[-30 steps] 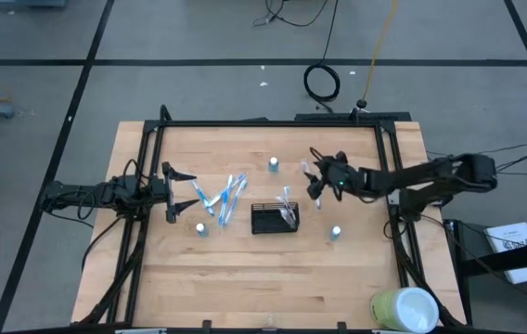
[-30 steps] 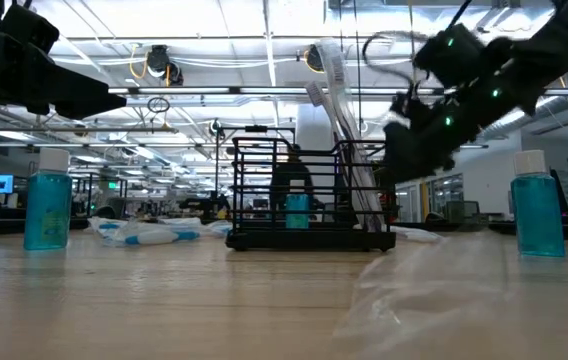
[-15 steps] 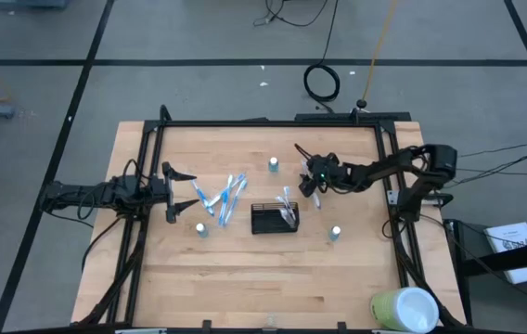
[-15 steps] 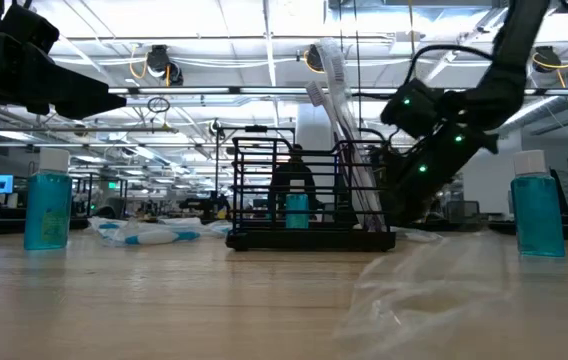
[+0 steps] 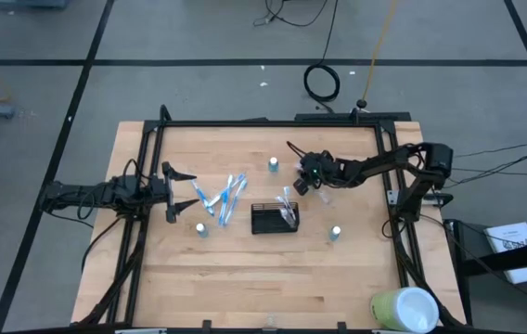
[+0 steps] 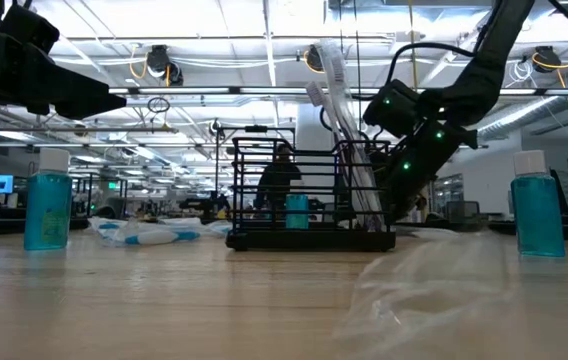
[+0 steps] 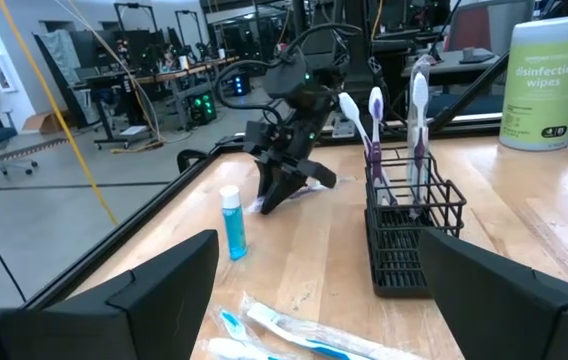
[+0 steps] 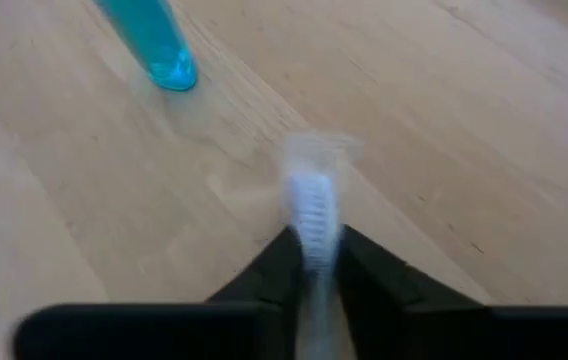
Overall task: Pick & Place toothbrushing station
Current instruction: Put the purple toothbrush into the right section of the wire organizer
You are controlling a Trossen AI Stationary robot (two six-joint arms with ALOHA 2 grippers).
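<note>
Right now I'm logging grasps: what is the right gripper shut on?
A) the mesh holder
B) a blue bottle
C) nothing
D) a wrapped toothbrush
D: in the right wrist view the right gripper pinches a clear-wrapped toothbrush over bare wood, with a blue bottle lying apart from it.

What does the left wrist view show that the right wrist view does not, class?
Only the left wrist view shows the toothbrushing station with upright toothbrushes, wrapped toothbrushes on the table, a disinfecting wipes tub and the whole right gripper lowered to the wood. Only the right wrist view shows the right gripper's jaws closed on a wrapped toothbrush close up. Both show a small blue bottle and the wooden table.
</note>
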